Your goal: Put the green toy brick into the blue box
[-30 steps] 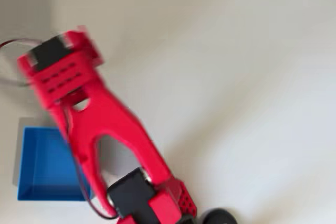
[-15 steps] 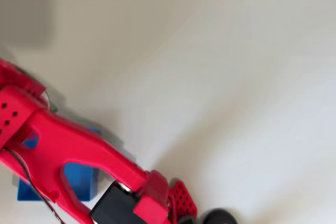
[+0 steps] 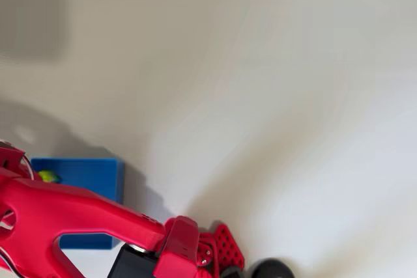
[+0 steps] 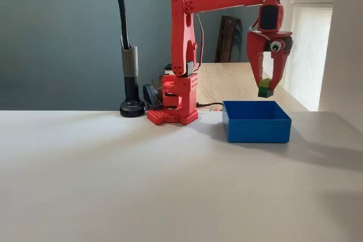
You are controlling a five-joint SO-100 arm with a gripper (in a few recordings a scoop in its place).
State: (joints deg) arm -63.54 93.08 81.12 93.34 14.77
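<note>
One green toy brick point(image 4: 264, 88), slightly tilted.

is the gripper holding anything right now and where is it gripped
Yes: the gripper holds the green toy brick at its fingertips, pinched by its sides, hanging in the air above the blue box.

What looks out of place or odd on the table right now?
Nothing stands out. The square bright blue plastic box sits flat and undamaged on the table, and the small lime-green plastic brick hangs above it, pinched in the red arm's hand. Nothing is spilled or tipped.
</note>
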